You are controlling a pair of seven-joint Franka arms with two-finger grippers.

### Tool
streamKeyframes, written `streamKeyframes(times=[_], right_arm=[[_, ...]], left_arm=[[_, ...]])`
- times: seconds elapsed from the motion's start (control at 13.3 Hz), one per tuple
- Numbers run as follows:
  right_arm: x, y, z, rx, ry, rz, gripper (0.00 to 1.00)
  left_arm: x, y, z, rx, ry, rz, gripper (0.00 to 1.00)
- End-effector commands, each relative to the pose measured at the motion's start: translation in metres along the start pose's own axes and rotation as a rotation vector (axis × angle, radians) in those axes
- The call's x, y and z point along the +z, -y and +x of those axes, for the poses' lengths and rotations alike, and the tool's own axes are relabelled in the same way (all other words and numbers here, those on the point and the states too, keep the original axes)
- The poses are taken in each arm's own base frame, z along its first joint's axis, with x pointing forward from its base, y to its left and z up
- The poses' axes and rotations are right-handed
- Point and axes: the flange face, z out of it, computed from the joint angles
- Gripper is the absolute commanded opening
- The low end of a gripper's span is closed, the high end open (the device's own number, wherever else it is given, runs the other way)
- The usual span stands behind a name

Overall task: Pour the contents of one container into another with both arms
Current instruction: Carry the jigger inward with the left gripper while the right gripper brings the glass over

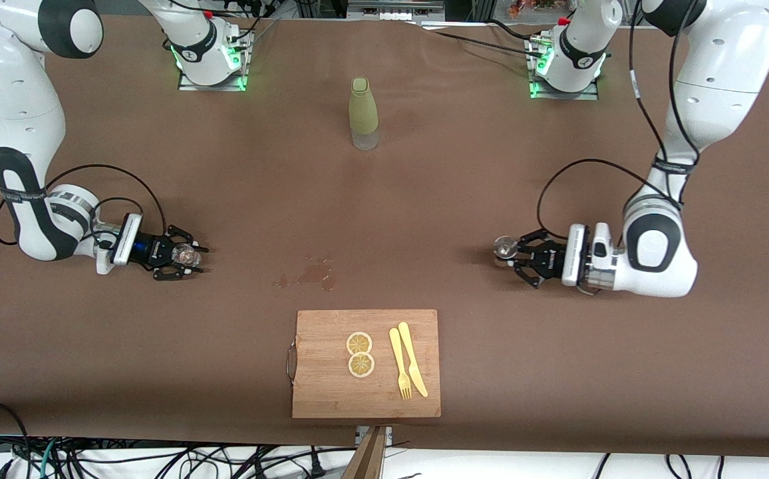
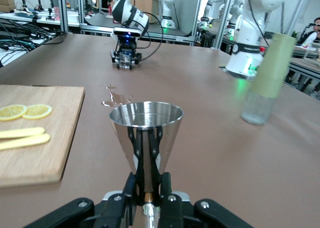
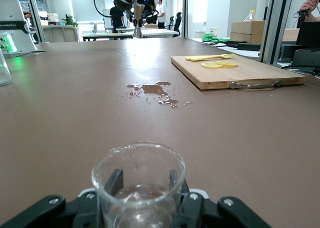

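Robotics lab. Two white arms bolted on lit base plates at the edge of a brown-covered table, loose cables hanging off its edge. Wrist views show more robot arms on neighbouring benches, metal frame racks, stacked cardboard boxes, office chairs, people standing in the background.
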Motion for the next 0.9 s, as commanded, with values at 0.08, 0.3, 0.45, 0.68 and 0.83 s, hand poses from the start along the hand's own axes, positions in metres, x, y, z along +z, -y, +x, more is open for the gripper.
streamKeyframes(times=[0.08,0.3,0.45,0.68,0.83], right_arm=[[0.007,-0.003,-0.003,-0.006,-0.009,-0.005,0.32],[0.008,-0.007,0.001,-0.010,-0.009,-0.003,0.30],[0.012,-0.012,0.005,0.013,-0.008,-0.007,0.30],[0.022,-0.026,0.019,0.026,-0.005,0.000,0.27],[0.027,-0.031,0.024,0.038,-0.007,-0.014,0.24]], left_arm=[[0.054,0.010,0.028,-0.014,-0.017,0.064,0.00],[0.092,0.015,0.046,-0.040,0.009,0.134,0.00],[0.120,0.014,0.051,-0.086,-0.002,0.156,0.00],[0.189,0.010,0.073,-0.133,-0.043,0.193,0.00],[0.229,0.004,0.092,-0.187,-0.030,0.252,0.00]])
